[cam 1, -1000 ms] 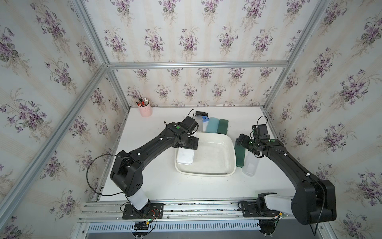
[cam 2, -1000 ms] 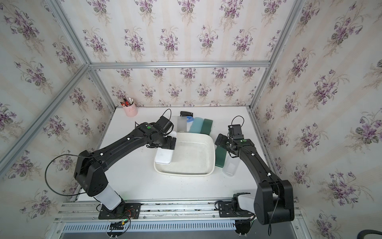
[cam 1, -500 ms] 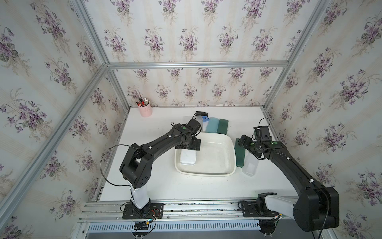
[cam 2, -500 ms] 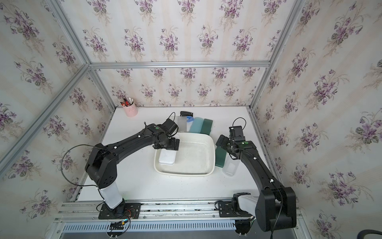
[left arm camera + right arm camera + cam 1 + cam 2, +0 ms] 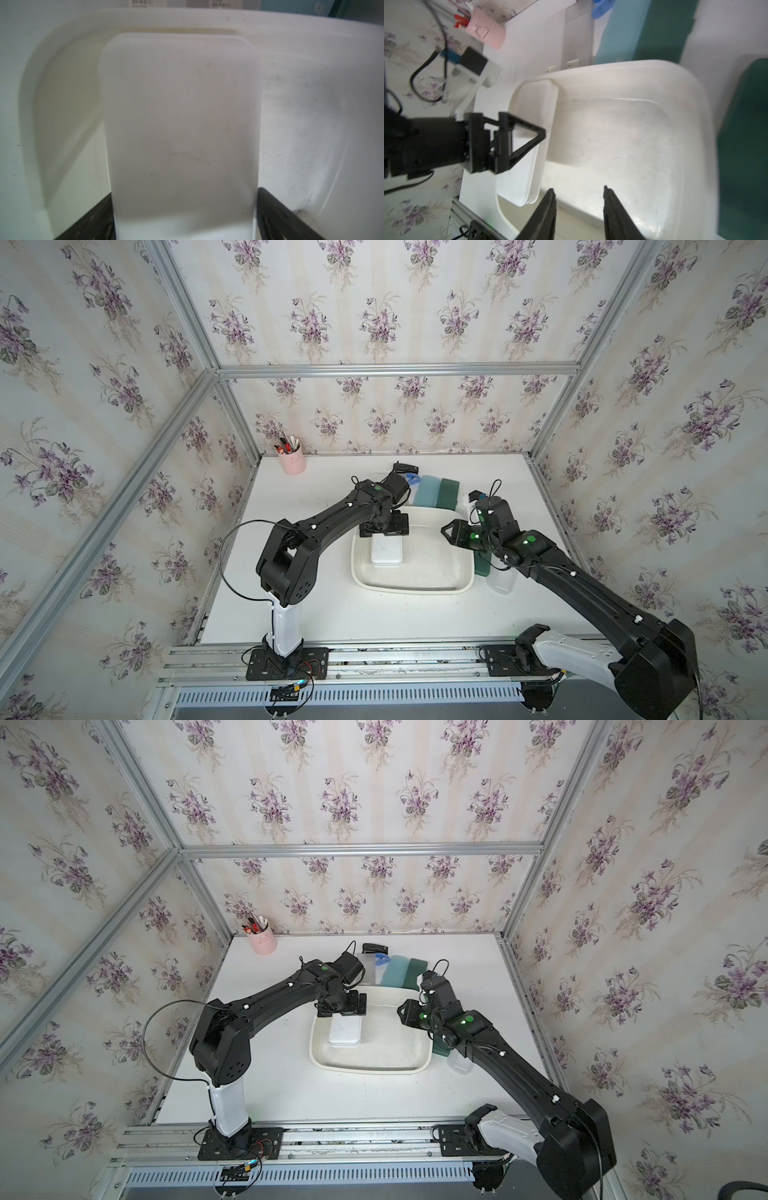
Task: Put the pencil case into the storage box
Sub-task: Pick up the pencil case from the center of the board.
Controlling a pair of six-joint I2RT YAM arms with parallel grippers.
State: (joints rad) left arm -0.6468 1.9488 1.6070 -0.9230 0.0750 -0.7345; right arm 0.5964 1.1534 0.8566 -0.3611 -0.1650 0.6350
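The left end effector (image 5: 384, 533) hangs low over the far-left part of the storage box (image 5: 411, 588). Its jaws are spread wide to either side of the middle of the white pencil case (image 5: 386, 553). The case is held up off the box floor in the left part of the box, long side running near to far. Held so, it has its weight borne by the jaws, so I judge them to be gripping it by its sides. The wide spread makes sense: the case is nearly as broad as the jaws part, and they grip it across its width.

The right end effector (image 5: 444, 530) hovers over the box's right rim, pointing left across it. Its fingers (image 5: 548, 209) stand apart with nothing between them, and they are closing as the arm moves.

Just right of the box, a dark green case (image 5: 482, 566) and a frosted case (image 5: 500, 583) sit on the tabletop (image 5: 332, 614). A pale blue case (image 5: 426, 491) and a second green case (image 5: 449, 493) lie at the far rim. A pink pen cup (image 5: 293, 460) stands in the far-left corner.

In the left wrist view the fingers are cut off at the frame edge, so I cannot see all of the pads' hold on the case's sides. The right arm covers much of the green and frosted cases. The left arm hides most of a clear case at the far rim, and a small blue thing beside it is too small to name.
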